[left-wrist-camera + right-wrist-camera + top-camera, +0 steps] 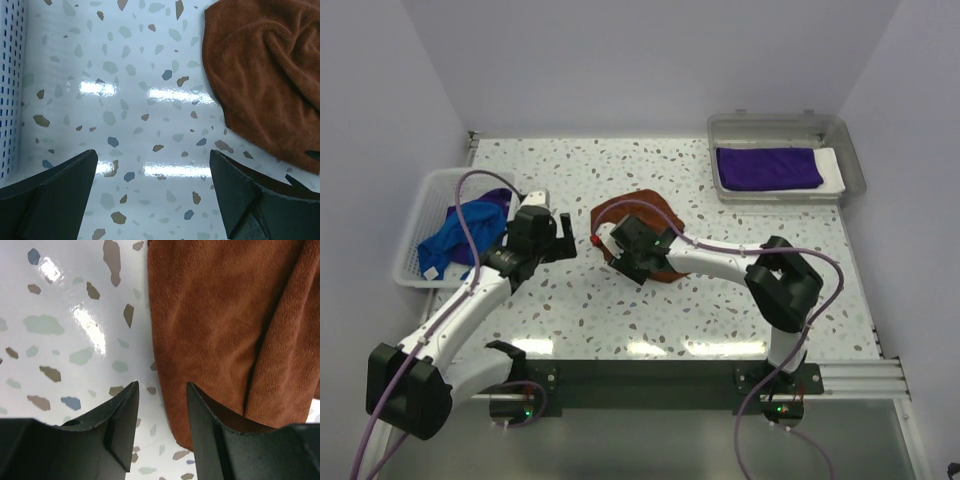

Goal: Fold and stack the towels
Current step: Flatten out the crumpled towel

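My left claw (155,195) is open wide and holds nothing. Under it I see only bare table (100,75). It hangs just beside the left edge of the brown towel (265,75), so I think it is set to take that edge.

My right claw (162,425) is partly open, with nothing between its fingers. One finger is over the table and the other is over the towel's edge. I think it sits there so it can close on that edge.

The brown towel lies in the middle of the table in a bumpy lump, not flat and not folded. Both claws are at the same side of it, close together. I guess they are there to pull it out flat before a fold.

Well off to the right, a purple towel (767,167) and a white one lie folded in the tray (850,180). That looks like the spot for the stack.

To the left, the basket (420,200) holds a blue towel (455,240) and a second purple towel (498,198), both bunched up. I think they are there to wait for their turn. So two towels look done and three are left.
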